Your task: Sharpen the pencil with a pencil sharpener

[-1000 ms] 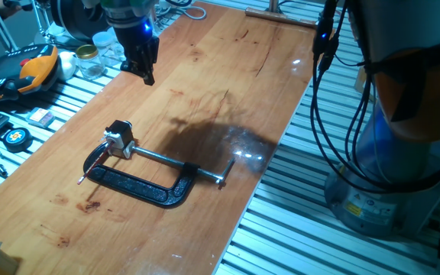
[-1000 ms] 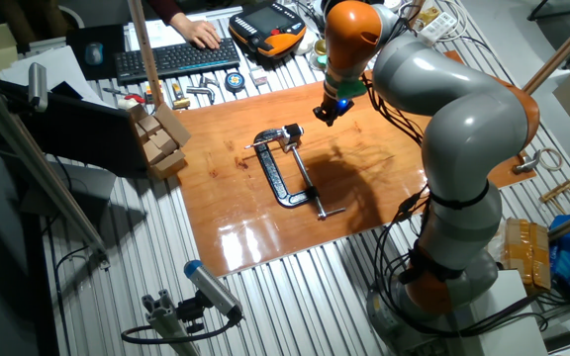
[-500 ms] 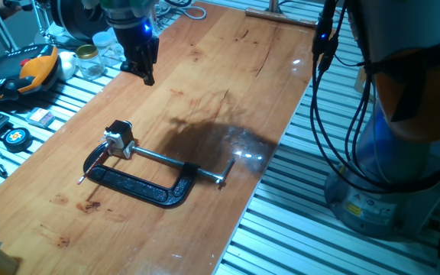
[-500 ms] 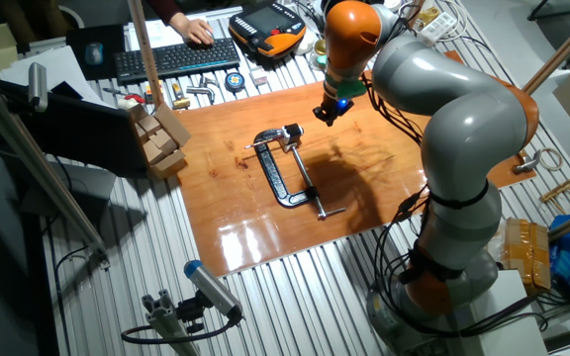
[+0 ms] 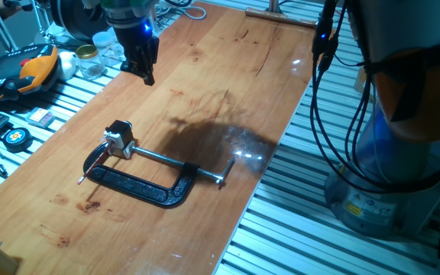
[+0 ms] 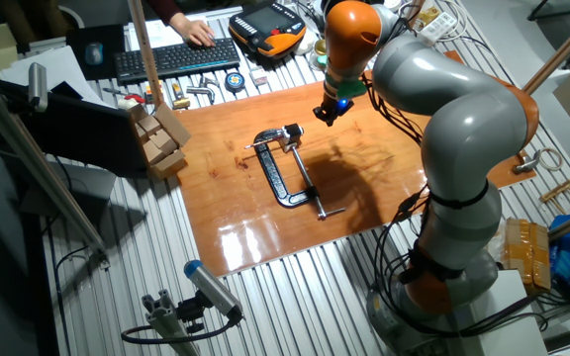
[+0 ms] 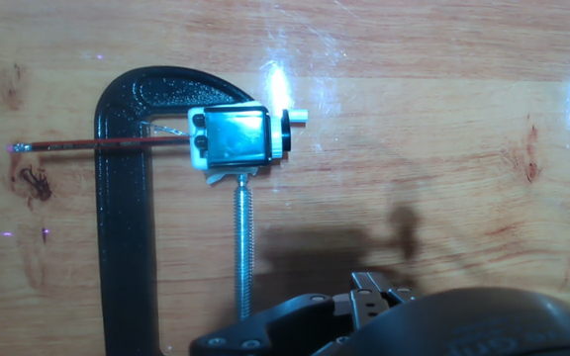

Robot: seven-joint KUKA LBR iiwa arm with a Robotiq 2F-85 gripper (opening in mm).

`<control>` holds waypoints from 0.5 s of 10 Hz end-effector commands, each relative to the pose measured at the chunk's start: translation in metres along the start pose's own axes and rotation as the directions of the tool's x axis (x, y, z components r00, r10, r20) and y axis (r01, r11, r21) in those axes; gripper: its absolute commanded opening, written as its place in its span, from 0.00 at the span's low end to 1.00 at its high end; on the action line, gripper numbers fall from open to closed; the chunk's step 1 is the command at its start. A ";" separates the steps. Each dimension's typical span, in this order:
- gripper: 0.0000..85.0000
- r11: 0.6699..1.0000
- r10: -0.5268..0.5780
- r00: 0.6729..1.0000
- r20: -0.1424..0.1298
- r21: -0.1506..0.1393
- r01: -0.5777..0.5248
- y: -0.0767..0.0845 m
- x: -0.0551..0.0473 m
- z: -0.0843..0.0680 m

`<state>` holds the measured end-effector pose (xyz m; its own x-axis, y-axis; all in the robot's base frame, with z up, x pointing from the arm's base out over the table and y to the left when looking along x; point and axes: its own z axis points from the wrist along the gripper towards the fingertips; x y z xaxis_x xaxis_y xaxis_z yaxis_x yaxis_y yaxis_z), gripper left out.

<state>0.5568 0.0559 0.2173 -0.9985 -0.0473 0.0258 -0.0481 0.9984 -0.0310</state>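
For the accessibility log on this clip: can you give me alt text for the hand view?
Seen from above on a wooden table, a black C-clamp holds a small pencil sharpener against its screw rod. A thin pencil sticks out of the sharpener to the left, crossing the clamp's frame. Part of the gripper shows at the bottom edge.

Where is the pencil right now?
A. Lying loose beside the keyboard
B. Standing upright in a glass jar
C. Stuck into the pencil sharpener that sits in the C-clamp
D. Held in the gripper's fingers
C: in the hand view the pencil runs across the C-clamp frame into the pencil sharpener, while the gripper hangs apart above the table.
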 end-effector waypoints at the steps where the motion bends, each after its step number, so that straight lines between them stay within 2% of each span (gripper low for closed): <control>1: 0.00 1.000 0.000 1.000 0.000 0.000 0.000 0.000 0.000 0.000; 5: 0.00 1.000 -0.003 1.000 0.002 0.003 0.003 0.000 0.000 0.000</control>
<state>0.5568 0.0560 0.2174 -0.9985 -0.0500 0.0242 -0.0508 0.9981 -0.0341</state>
